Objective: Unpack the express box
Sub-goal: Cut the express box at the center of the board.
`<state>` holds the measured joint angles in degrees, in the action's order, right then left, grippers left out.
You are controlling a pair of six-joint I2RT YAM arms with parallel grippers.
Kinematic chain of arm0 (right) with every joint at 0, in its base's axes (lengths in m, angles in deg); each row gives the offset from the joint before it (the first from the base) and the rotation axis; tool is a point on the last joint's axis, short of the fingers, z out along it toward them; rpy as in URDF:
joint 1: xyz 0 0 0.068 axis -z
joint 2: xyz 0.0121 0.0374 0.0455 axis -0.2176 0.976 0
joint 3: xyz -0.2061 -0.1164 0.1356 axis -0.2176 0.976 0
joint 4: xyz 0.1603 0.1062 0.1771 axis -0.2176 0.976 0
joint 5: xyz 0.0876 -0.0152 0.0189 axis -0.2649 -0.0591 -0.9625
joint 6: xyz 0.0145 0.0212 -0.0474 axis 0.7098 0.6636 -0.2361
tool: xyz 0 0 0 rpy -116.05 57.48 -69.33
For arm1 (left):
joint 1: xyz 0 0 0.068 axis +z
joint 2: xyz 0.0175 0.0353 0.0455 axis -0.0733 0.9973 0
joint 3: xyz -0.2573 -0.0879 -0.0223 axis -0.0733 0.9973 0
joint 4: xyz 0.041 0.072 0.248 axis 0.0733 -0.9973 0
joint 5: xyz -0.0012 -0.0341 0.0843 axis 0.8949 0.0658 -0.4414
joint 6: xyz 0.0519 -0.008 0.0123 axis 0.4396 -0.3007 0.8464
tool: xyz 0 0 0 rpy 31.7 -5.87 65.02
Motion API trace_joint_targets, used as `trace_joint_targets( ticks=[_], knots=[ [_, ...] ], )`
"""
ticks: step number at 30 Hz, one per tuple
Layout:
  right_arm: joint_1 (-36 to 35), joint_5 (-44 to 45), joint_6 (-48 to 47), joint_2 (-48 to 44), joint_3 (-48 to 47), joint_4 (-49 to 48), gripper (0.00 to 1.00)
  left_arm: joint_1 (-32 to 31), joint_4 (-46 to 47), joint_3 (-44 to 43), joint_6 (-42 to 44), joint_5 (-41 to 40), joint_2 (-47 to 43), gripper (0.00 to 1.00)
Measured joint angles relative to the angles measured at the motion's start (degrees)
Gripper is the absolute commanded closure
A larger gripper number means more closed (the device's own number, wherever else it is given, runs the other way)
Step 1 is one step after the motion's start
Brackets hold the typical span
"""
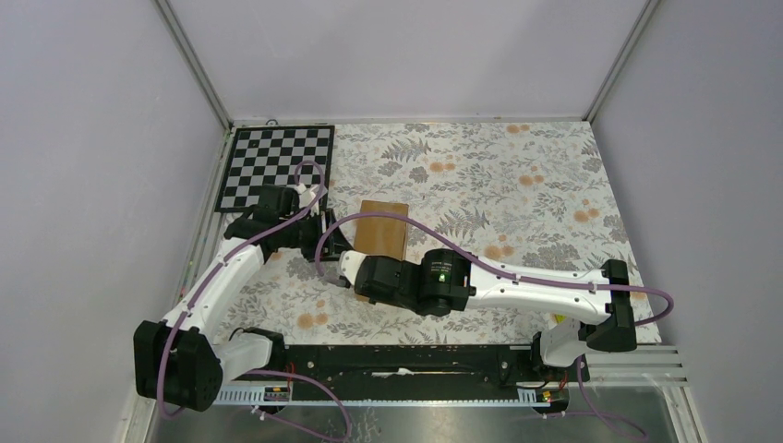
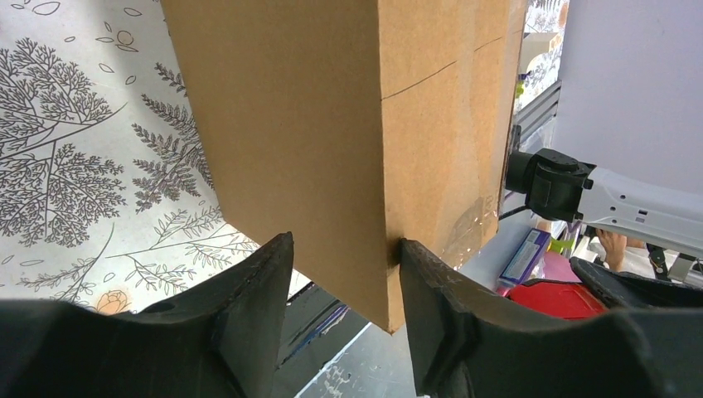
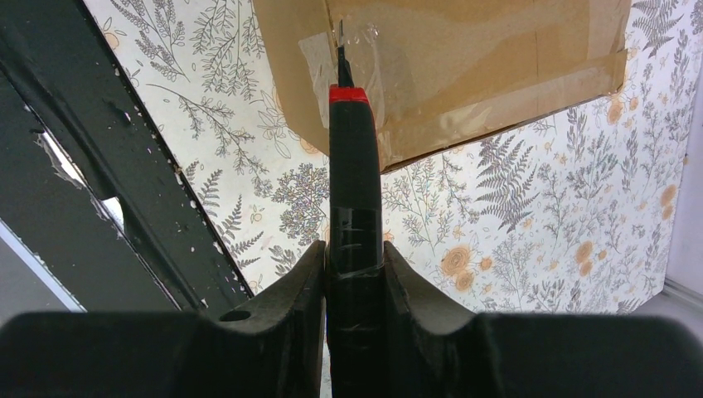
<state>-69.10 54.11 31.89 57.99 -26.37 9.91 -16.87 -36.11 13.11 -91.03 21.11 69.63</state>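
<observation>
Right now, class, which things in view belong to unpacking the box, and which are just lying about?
In the job: express box; cutter in the right gripper; left gripper at the box's edge.
Lying about: checkerboard; floral table cover.

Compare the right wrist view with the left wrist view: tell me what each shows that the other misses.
Right wrist only: the right hand shut on the black, red-collared cutter, its blade at the clear tape on the express box. Left wrist only: the left hand straddling one box corner, and part of the right arm beyond. Both: the brown box and the floral table cover.
</observation>
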Motion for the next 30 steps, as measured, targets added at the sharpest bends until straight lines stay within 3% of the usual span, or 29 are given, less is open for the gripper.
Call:
trace_joint_targets(
  ticks=[30],
  knots=[
    [-1.2,2.32,0.02,1.05,1.55,1.07,1.0,0.0,-0.07,-0.61,0.04,0.61,0.87,0.54]
  ],
)
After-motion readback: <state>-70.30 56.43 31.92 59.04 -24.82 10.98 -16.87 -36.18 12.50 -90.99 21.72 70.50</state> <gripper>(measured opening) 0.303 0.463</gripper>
